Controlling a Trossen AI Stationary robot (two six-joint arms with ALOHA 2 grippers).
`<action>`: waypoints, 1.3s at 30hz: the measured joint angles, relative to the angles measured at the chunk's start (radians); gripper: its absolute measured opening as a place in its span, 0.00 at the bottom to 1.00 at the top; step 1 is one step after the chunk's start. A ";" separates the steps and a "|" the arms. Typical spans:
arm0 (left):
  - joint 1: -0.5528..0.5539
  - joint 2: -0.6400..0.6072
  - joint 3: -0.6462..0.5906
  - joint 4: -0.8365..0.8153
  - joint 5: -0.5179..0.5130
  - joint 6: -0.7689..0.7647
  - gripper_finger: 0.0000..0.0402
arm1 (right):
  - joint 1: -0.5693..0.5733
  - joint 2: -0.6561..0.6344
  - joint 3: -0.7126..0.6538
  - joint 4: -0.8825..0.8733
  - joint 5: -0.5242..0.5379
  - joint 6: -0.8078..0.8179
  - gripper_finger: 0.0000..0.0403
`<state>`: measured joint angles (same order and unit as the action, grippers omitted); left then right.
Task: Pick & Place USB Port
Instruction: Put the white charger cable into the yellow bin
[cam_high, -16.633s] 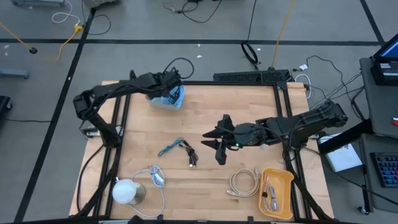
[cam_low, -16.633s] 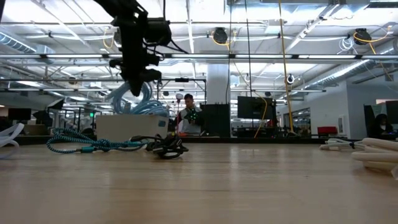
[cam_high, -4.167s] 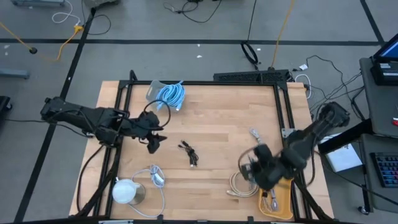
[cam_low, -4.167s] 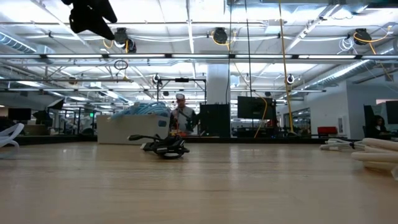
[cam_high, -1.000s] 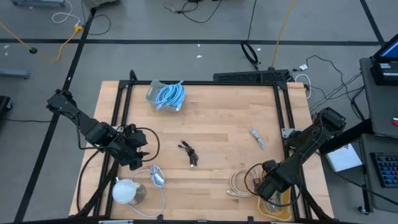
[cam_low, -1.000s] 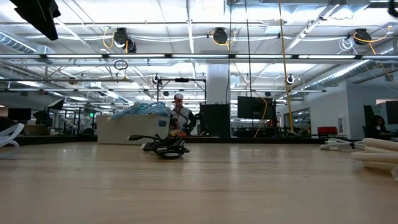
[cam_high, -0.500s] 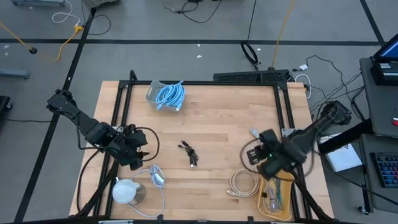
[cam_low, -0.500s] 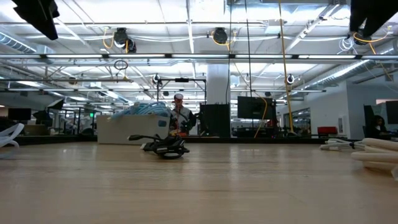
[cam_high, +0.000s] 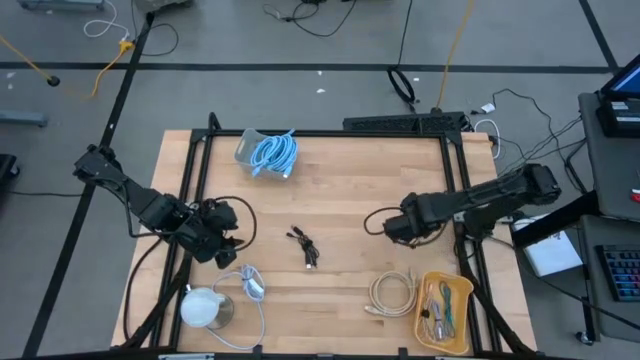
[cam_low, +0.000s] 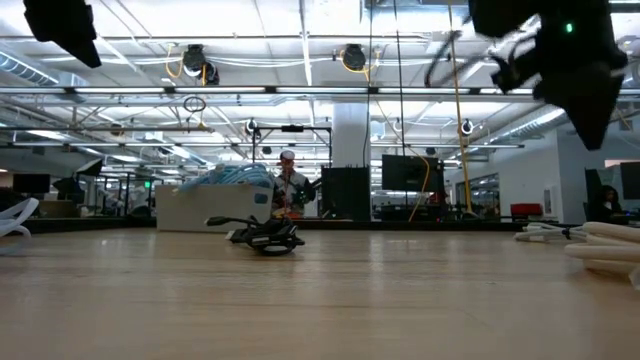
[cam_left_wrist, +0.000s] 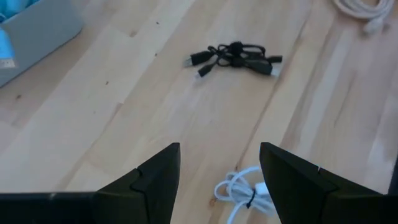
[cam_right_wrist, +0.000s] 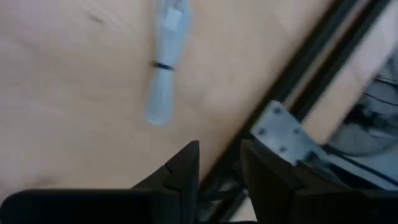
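Observation:
A small black cable bundle (cam_high: 305, 246) (cam_left_wrist: 236, 55) lies on the wooden table near its middle. A pale bundled cable (cam_right_wrist: 166, 68) lies flat on the wood close to the right frame rail; in the high view my right gripper (cam_high: 398, 228) (cam_right_wrist: 219, 171) hovers over it and hides it. That gripper points steeply down, its fingers a little apart with nothing between them. My left gripper (cam_high: 215, 242) (cam_left_wrist: 217, 180) waits open above the table's left side, over a white cable (cam_left_wrist: 242, 193).
A grey bin with a blue cable (cam_high: 268, 152) stands at the far left. A yellow tray (cam_high: 460, 288) with small cables and a beige cable coil (cam_high: 392, 292) sit near right. A white round object (cam_high: 203, 308) lies near left. Black frame rails (cam_right_wrist: 311, 74) edge the table.
My right gripper has moved from over the table's middle toward the right frame rail, coming down and turning about, and now hangs over the pale bundled cable. A teal cable has gone from the table's middle into the yellow tray.

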<state>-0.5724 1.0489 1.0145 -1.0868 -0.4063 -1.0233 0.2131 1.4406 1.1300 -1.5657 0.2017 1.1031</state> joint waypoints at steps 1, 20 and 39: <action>0.006 0.000 0.000 0.008 -0.003 -0.002 0.56 | -0.013 0.000 -0.026 -0.003 -0.002 -0.011 0.27; 0.103 0.044 0.000 0.112 0.035 0.061 0.56 | -0.176 -0.109 -0.295 0.396 -0.102 -0.095 0.34; 0.106 0.083 0.000 0.120 0.083 0.079 0.56 | -0.279 -0.107 -0.428 0.640 -0.130 -0.181 0.35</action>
<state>-0.4660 1.1320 1.0145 -0.9668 -0.3229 -0.9443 -0.0659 1.3333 0.7022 -0.9257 0.0717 0.9224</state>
